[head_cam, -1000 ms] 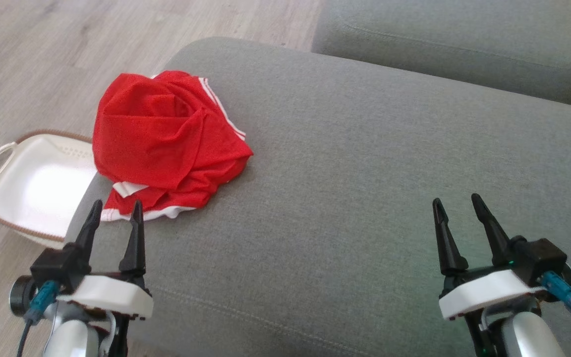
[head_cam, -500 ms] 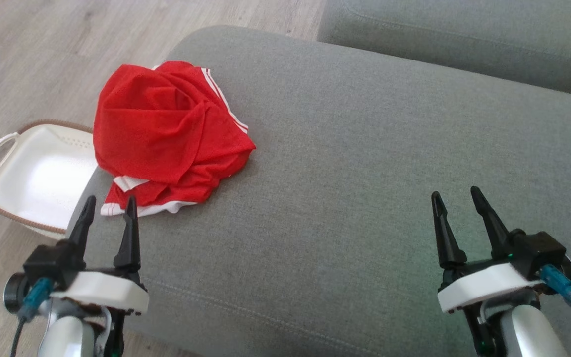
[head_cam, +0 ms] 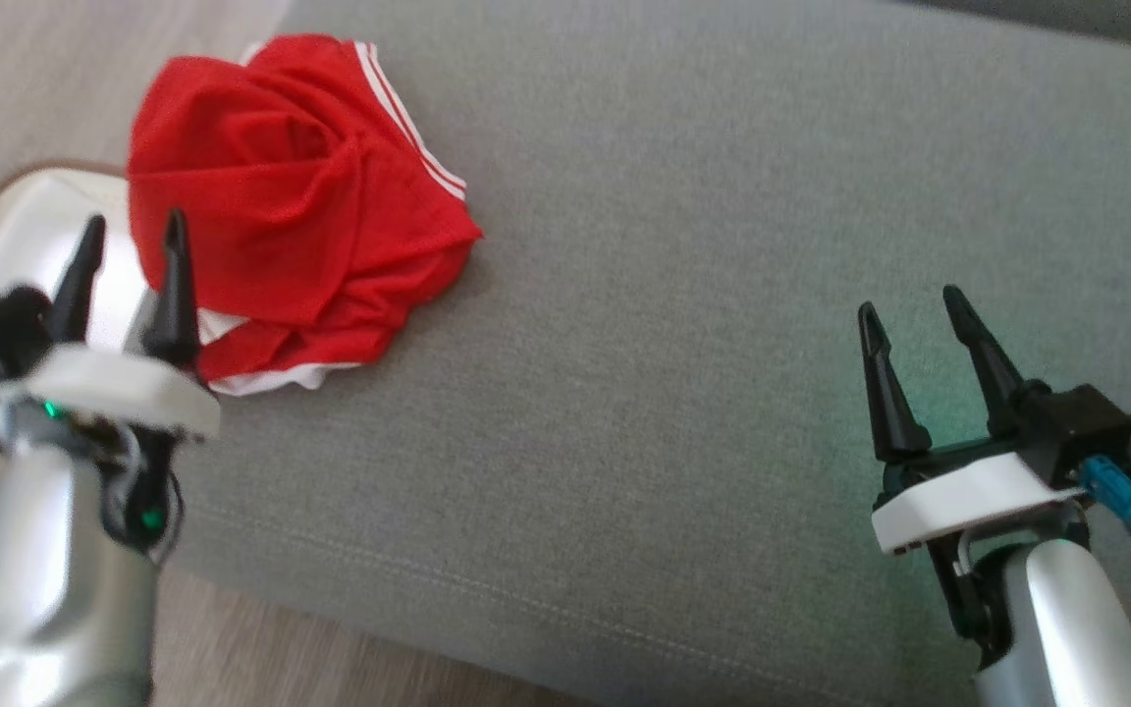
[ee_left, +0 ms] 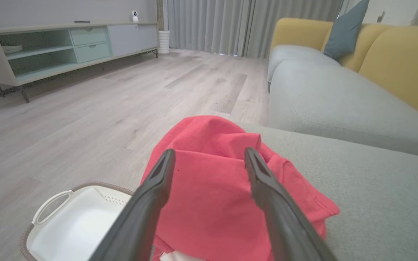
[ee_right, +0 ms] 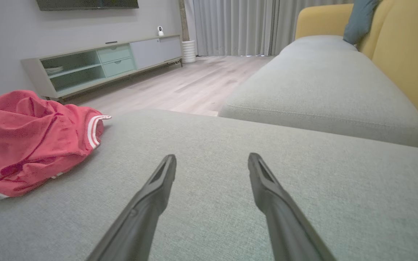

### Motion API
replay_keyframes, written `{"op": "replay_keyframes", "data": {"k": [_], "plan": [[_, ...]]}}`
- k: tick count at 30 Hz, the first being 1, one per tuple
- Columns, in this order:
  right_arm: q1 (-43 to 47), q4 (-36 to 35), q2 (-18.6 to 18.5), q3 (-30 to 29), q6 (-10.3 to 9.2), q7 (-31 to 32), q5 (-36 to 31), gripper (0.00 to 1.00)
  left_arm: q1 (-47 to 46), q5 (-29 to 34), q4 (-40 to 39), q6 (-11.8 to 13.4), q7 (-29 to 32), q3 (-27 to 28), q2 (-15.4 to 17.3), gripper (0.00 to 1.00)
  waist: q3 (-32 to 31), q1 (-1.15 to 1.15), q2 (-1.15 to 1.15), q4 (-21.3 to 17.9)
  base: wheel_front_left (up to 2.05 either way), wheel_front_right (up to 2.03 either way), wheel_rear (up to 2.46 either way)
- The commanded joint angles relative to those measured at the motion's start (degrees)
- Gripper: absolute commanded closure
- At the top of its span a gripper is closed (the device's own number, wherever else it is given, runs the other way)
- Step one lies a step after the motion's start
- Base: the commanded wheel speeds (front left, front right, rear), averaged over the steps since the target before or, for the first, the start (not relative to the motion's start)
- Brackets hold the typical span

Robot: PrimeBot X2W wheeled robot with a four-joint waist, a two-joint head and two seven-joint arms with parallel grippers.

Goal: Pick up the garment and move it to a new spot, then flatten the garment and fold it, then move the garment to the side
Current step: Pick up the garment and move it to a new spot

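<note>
Sideboard (ee_right: 103,63) and curtains (ee_right: 238,25) beyond red garment (ee_right: 31,137), from wrist views

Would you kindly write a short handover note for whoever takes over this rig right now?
Left gripper: open, empty, pointed at the garment, close to its near edge.
Right gripper: open, empty, over bare cushion, far from the garment.
The garment lies crumpled at the cushion's left end, beside the basket on the floor.
Done: nothing yet.
Left: pick up, move, flatten, fold, set aside.
</note>
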Motion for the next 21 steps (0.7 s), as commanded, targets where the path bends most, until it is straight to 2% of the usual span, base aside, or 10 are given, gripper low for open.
{"op": "replay_keyframes", "data": {"k": [1,5,9,12,16,17,18,19,21], "plan": [[-2.01,-2.34,-0.23,1.25,-0.04,0.18,-0.30,0.00,-3.46,-0.91,-0.31,-0.28,0.54,1.28,2.88,0.00,2.46,0.00,0.00,-0.70,0.00,0.00,0.00],[-2.67,-3.86,-0.22,0.95,-0.04,1.47,-1.63,0.00,-9.71,-6.94,7.81,-0.33,3.97,-2.69,6.86,0.00,5.40,0.00,0.00,-1.27,0.00,0.00,0.00],[-3.24,-4.95,-0.22,1.00,-0.04,2.23,-2.39,0.00,-17.01,-13.36,18.71,-0.34,10.26,-6.51,12.02,0.00,7.47,0.00,0.00,-1.87,0.00,0.00,0.00],[-3.22,-5.15,-0.22,0.93,-0.04,2.37,-2.40,0.00,-20.17,-15.79,23.82,-0.34,13.98,-9.00,13.87,0.00,7.82,0.00,0.00,-2.08,0.00,0.00,0.00],[-3.29,-5.36,-0.22,0.88,-0.04,2.49,-2.13,0.00,-22.89,-18.94,27.05,-0.34,18.23,-13.18,14.74,0.00,8.05,0.00,0.00,-2.16,0.00,0.00,0.00],[-3.38,-5.42,-0.22,0.95,-0.04,2.53,-2.11,0.00,-23.36,-19.83,27.18,-0.34,18.68,-14.26,14.95,0.05,8.13,0.00,0.00,-2.21,0.00,0.00,0.00],[-3.47,-5.48,-0.22,1.03,-0.04,2.57,-2.08,0.00,-23.86,-20.64,27.28,-0.34,18.53,-15.06,15.33,0.78,8.23,0.00,0.00,-2.24,0.00,0.00,0.00],[-3.60,-5.53,-0.22,1.11,-0.04,2.60,-2.09,0.00,-24.25,-21.17,27.59,-0.34,18.34,-15.85,15.77,1.00,8.32,0.00,0.00,-2.28,0.00,0.00,0.00],[-3.90,-5.58,-0.22,1.29,-0.04,2.64,-2.06,0.00,-25.09,-21.57,28.01,-0.35,16.69,-17.20,16.90,1.00,8.47,0.00,0.00,-2.42,0.00,0.00,0.00]]}}
